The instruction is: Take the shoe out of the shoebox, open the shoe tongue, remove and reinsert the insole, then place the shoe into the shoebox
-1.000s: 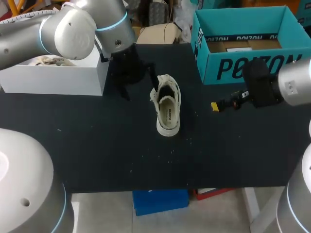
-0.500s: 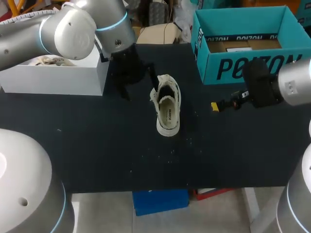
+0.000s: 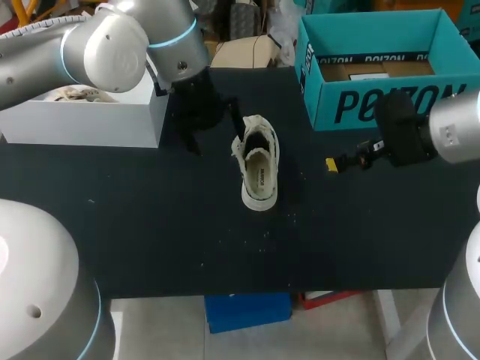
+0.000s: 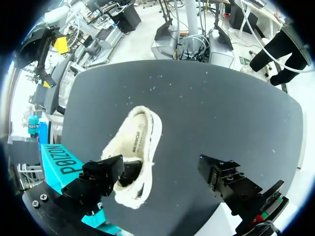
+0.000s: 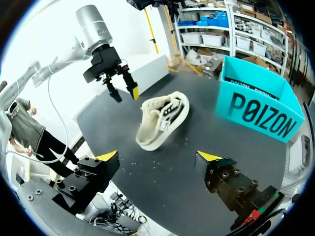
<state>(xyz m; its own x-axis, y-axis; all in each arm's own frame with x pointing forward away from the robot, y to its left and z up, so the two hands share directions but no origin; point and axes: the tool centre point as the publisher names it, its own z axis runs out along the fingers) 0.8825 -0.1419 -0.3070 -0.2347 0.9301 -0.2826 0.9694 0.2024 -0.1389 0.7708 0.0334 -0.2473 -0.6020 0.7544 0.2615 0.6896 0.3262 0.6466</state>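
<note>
Nothing moved: shoe (image 3: 259, 169) sits beside left claw (image 4: 162, 169), ahead of right claw (image 5: 158, 156); both gape empty.

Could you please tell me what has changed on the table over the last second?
Nothing has visibly changed. The shoe lies in the same spot on the table, outside the teal shoebox. The left gripper stays open just beside it, and the right gripper stays open farther off. Neither holds anything.

Our right pincer (image 5: 158, 156) gapes wide over the desk (image 5: 182, 169); ahead sits the cream shoe (image 5: 161, 120), left pincer (image 5: 124, 93) hovering just beyond, teal shoebox (image 5: 258, 105) well aside.
</note>
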